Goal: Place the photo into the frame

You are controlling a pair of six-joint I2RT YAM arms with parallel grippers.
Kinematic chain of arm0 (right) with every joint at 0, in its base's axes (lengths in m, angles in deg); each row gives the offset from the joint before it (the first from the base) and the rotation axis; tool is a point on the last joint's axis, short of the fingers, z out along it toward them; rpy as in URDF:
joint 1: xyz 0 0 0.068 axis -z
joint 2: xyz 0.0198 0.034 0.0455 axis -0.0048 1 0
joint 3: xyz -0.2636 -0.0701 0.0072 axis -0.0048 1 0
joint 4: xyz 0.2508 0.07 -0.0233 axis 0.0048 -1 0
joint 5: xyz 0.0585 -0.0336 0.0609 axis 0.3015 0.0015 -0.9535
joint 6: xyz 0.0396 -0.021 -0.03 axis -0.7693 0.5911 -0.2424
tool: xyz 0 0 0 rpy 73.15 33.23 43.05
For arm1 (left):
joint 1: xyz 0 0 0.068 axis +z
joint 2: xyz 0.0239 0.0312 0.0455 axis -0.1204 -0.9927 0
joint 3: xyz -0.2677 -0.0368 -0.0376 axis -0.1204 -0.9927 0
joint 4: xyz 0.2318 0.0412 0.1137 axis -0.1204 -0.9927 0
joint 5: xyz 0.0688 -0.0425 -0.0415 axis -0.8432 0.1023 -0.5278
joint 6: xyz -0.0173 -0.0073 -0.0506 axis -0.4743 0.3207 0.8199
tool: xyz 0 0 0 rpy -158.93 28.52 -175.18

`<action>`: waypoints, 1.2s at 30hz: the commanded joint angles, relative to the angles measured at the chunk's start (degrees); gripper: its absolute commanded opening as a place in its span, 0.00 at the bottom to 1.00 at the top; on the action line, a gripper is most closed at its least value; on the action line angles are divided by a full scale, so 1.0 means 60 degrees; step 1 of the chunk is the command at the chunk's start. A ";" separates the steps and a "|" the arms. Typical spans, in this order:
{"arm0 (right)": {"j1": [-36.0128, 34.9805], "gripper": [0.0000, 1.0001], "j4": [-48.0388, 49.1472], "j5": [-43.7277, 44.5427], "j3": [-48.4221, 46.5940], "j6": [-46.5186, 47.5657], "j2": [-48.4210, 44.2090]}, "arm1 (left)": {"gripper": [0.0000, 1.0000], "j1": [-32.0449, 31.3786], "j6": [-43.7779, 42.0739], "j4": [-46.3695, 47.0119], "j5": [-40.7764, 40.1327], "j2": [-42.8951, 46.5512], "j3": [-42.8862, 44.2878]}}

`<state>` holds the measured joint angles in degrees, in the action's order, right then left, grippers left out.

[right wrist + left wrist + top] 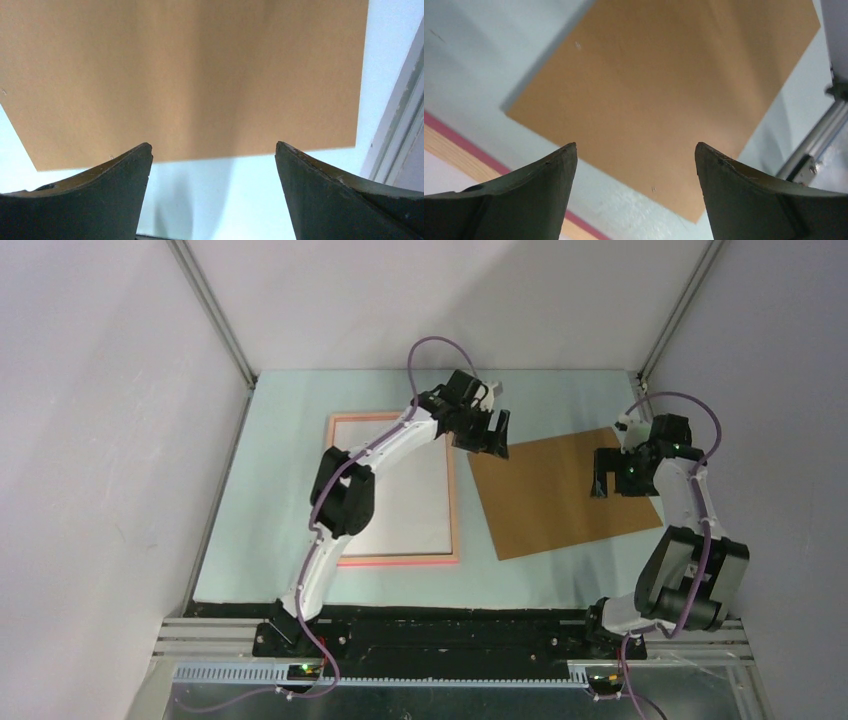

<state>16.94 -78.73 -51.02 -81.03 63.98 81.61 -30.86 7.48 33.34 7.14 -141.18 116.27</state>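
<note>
No text, label or number can be read anywhere.

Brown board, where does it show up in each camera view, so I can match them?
Top external: the board lies right of centre, tilted, just right of the frame.
Left wrist: the board fills the upper middle, with one corner pointing down between the jaws.
Right wrist: the board fills the top, with its near edge above the jaws.
Shared landmark: the pale table around the board.
</note>
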 commanded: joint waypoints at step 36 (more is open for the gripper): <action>0.1336 0.94 -0.1584 0.0731 0.1551 0.2254 0.0412 | 0.84 0.0066 0.1549 0.0623 -0.0530 -0.2680 0.2678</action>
<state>24.37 -88.56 -47.28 -71.70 77.97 83.25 -30.27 15.87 36.03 0.78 -158.09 132.02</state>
